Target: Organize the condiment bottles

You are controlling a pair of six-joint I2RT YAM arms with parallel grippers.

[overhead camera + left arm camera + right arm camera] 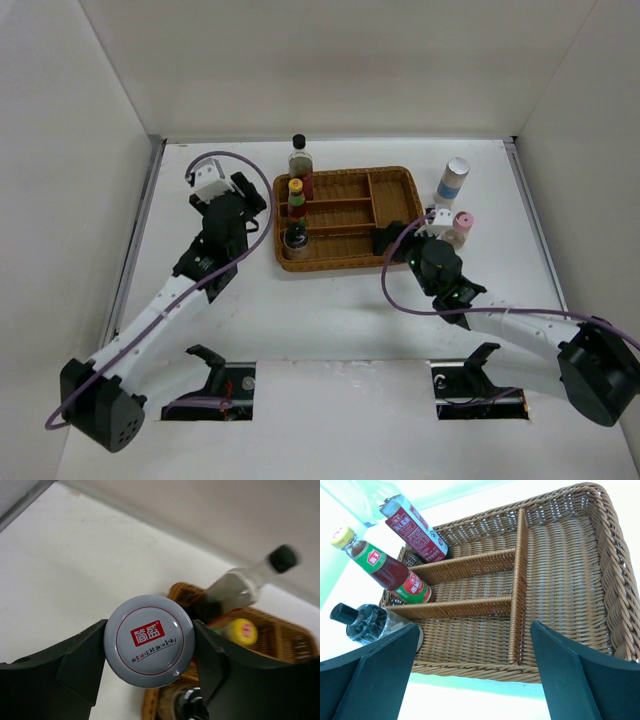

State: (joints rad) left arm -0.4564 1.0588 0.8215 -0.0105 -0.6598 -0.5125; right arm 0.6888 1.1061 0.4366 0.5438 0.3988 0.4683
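Observation:
My left gripper (149, 647) is shut on the lavender-lidded jar (149, 639), whose lid with a red label fills the gap between the fingers. In the top view this gripper (250, 200) is just left of the wicker tray (390, 180). The tall clear black-capped bottle (300, 160), the red yellow-capped sauce bottle (297, 197) and the dark squat bottle (296, 237) stand in the tray's left slots. My right gripper (392, 243) is open and empty at the tray's near right edge (475, 680). The pink-lidded jar (461, 227) and the white blue-banded cylinder (452, 181) stand right of the tray.
The tray's big right compartment (570, 575) and the inner ends of its three slots hold nothing. White walls enclose the table on the left, back and right. Purple cables run along both arms.

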